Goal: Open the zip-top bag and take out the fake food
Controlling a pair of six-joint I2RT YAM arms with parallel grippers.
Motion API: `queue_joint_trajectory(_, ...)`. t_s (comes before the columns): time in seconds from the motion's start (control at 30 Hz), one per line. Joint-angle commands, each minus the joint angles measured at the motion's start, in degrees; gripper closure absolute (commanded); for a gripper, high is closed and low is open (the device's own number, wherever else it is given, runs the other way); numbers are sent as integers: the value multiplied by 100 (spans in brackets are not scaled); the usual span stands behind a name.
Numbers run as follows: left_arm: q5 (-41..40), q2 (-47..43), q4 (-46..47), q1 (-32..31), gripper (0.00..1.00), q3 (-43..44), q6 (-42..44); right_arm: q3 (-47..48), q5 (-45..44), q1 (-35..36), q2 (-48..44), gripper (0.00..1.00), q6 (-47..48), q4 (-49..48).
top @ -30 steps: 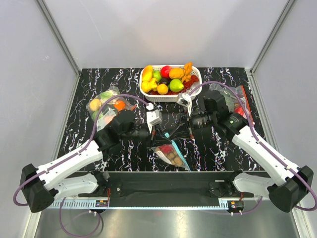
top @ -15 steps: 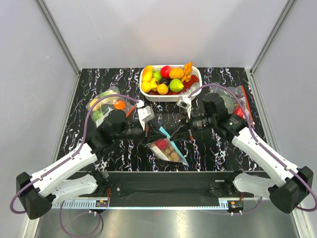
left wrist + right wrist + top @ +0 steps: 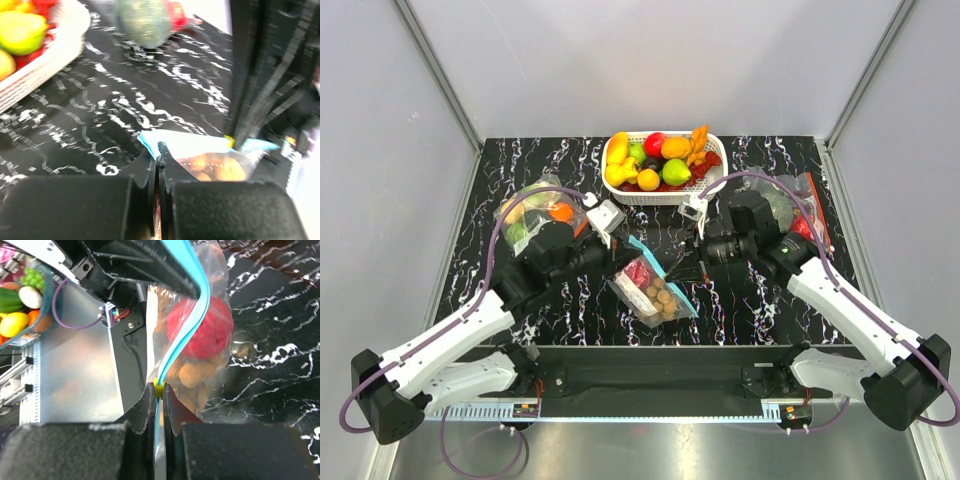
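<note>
The zip-top bag (image 3: 652,288) hangs stretched between both grippers above the table's front middle, its teal zip strip (image 3: 660,272) running diagonally. Inside it show the fake food: a red round fruit (image 3: 638,273) and tan balls (image 3: 663,298). My left gripper (image 3: 620,254) is shut on the bag's far-left corner (image 3: 159,150). My right gripper (image 3: 686,272) is shut on the strip at its small yellow slider (image 3: 159,388). In the right wrist view the red fruit (image 3: 200,327) sits above the tan balls (image 3: 192,375), with the strip (image 3: 186,322) curving away.
A white basket (image 3: 612,183) of mixed fruit stands at the back centre. Clear bags of fruit lie at the left (image 3: 532,208) and at the right (image 3: 802,205). The metal front rail (image 3: 650,362) runs in front of the held bag, on the robot's side.
My left arm has drawn back and to the left with the bag's corner, swinging the bag and pulling its teal strip longer. The right gripper has barely moved.
</note>
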State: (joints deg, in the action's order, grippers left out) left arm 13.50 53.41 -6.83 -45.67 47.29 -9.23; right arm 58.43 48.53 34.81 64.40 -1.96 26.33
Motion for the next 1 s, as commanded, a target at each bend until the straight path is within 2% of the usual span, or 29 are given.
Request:
queue_joint_trajectory(0.0, -1323, 169, 173, 146, 100, -105, 27, -113, 43, 9, -59, 100, -129, 136)
queue_joint_trajectory(0.17, -2059, 459, 586, 155, 100, -474, -96, -280, -230, 35, -16, 100, -340, 127)
queue_joint_trajectory(0.27, -2272, 644, 796, 190, 100, -633, -149, -280, -851, 70, 46, 100, -551, 363)
queue_joint_trajectory(0.63, -2106, 1040, 1429, 725, 100, -1019, -368, -570, -1707, 193, -68, 100, -947, 988)
queue_joint_trajectory(0.83, -1377, 883, 2034, 981, 100, -1450, -316, -649, -1751, 246, -103, 100, -1008, 1076)
queue_joint_trajectory(0.97, 361, 698, 2721, 1060, 100, -1837, -263, -632, -1917, 290, -103, 96, -1035, 1076)
